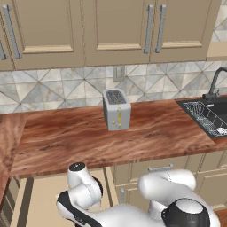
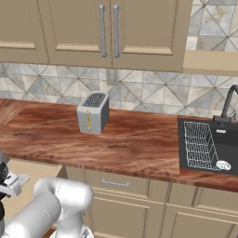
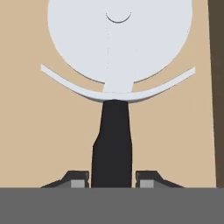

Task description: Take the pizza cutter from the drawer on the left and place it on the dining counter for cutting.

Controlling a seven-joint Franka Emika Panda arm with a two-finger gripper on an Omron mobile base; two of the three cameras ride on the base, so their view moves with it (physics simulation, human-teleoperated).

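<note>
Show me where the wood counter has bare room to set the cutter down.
Bare wood lies left of the toaster, in front of it along the counter edge, and between it and the sink. The sink end is crowded by the wire rack and faucet.

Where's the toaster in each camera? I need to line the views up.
Left base view: toaster at centre, before the tiles.
Right base view: toaster left of centre.
Hand view: aimed at the pizza cutter instead.
Shared landmark: wall outlet just above the toaster.
</note>
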